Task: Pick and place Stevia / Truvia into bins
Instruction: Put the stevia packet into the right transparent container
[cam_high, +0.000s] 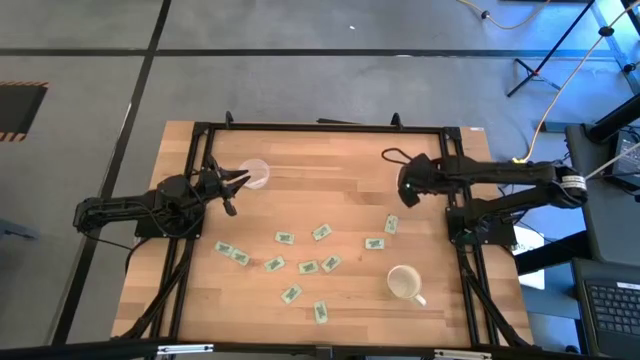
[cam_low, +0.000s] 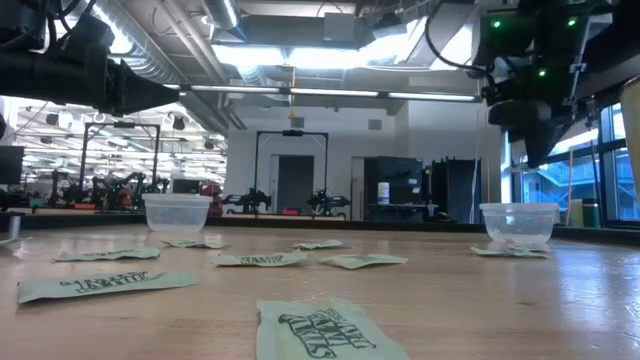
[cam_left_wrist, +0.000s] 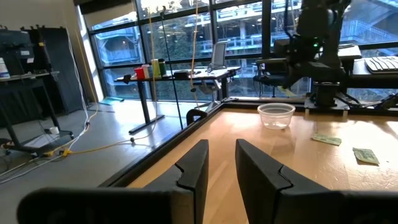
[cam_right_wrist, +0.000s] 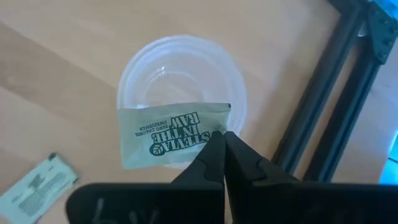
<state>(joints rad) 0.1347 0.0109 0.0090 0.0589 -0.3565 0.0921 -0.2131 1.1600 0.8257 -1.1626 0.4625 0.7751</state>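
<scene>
Several white-and-green Stevia packets (cam_high: 308, 267) lie flat on the wooden table's middle. One clear cup (cam_high: 255, 173) stands at the far left, and my left gripper (cam_high: 238, 184) hovers open just beside it, touching nothing. The other clear cup (cam_right_wrist: 180, 81) stands at the far right, straight below my right gripper (cam_right_wrist: 224, 146), which is shut on one Stevia packet (cam_right_wrist: 174, 134). In the high view the right gripper (cam_high: 406, 190) hides that cup. In the low view both cups (cam_low: 177, 212) (cam_low: 518, 222) stand upright on the table. My right gripper pinches one Stevia packet by its long edge, near one corner (cam_right_wrist: 214, 138), between the two fingertips. The fingers come from above, pointing down. The packet is lifted clear and juts out sideways from the tips, above the right cup's mouth.
A white mug with a handle (cam_high: 404, 283) stands near the table's right near corner. A black metal frame (cam_high: 320, 127) runs around the table edges. One packet (cam_right_wrist: 37, 186) lies on the table beside the right cup. Bare wood lies between the two cups along the far edge.
</scene>
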